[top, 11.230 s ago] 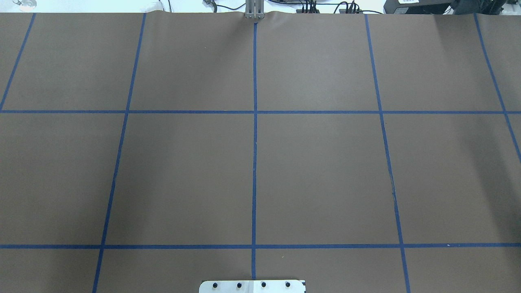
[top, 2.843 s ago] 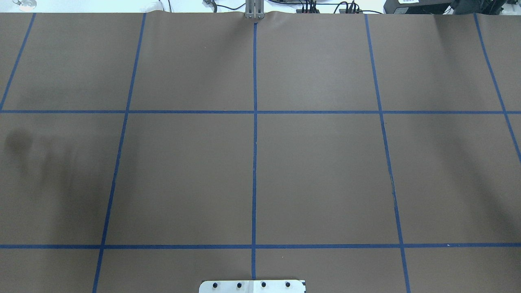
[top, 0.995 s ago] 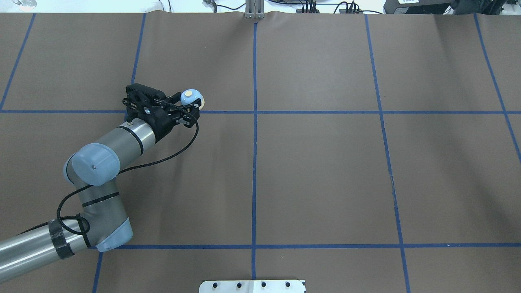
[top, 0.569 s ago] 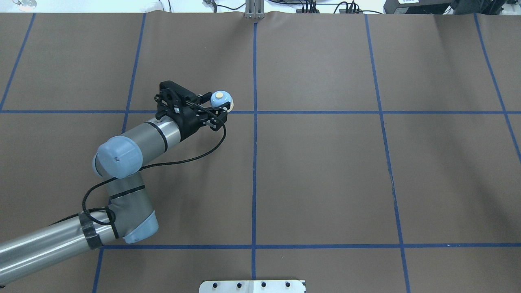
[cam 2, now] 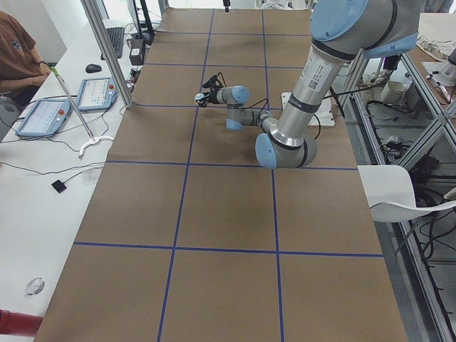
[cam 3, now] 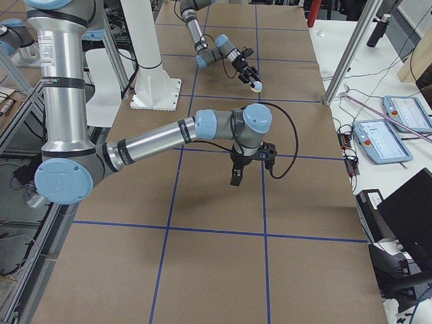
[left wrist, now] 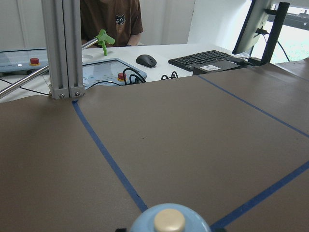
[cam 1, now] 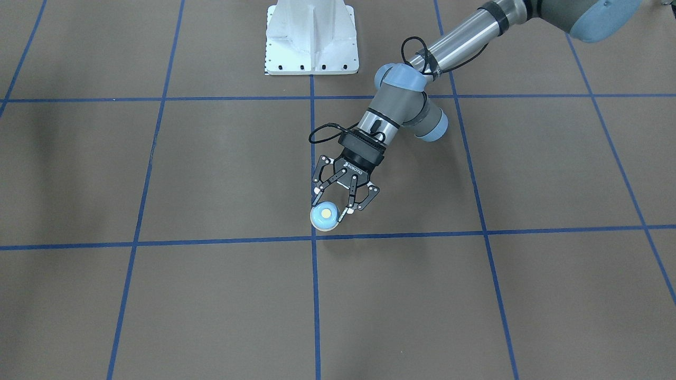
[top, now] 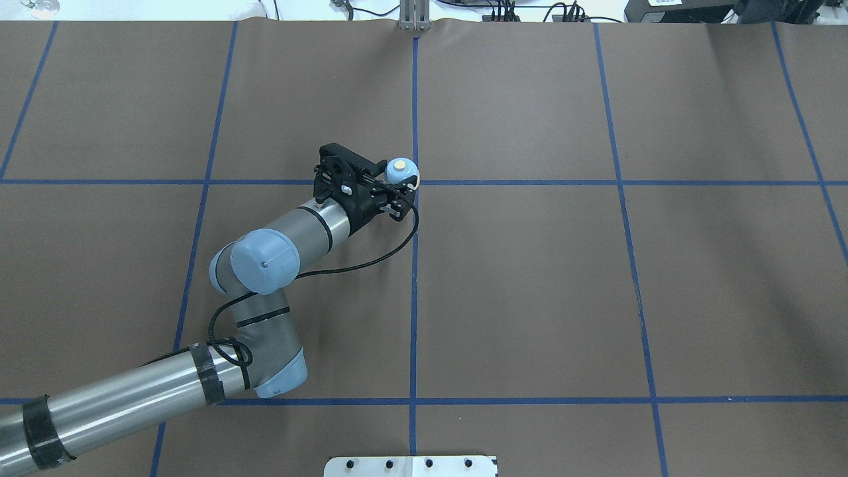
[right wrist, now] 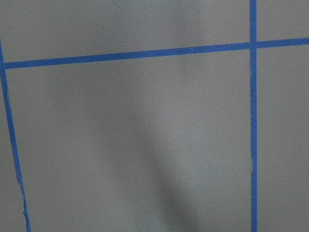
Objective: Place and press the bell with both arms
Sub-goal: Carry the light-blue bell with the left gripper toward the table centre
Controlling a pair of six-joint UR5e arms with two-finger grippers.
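Looking over the feeds from my station, I see the left gripper [cam 1: 331,209] clenched on the bell [cam 1: 323,217]. Its black fingers [cam 1: 316,198] sit on either side of the light-blue dome, and the cream button [cam 1: 327,212] faces up. The bell is almost straight out from the white pedestal base [cam 1: 311,38], well apart from it toward the operators' side and a little to the robot's left of its midline. The bell is held clear of the brown paper [cam 1: 211,169]. The left arm [cam 1: 393,105] comes in from the robot's left of that base, with its wrist bent down toward the bell.

On the left wrist camera the dome and button sit at the bottom edge. Past them, on the side of the table farthest from the pedestal base, are an aluminium post [left wrist: 63,48], a mouse [left wrist: 146,60], a keyboard [left wrist: 200,59] and a person in a brown shirt [left wrist: 110,21].

The right gripper [cam 3: 236,177] shows clearly only in the right-end view. It points down above the paper, out from the pedestal base and off to the robot's right of it, well apart from the bell. From that view I can tell that it is open. Its wrist camera shows paper crossed by blue tape lines [right wrist: 253,121].
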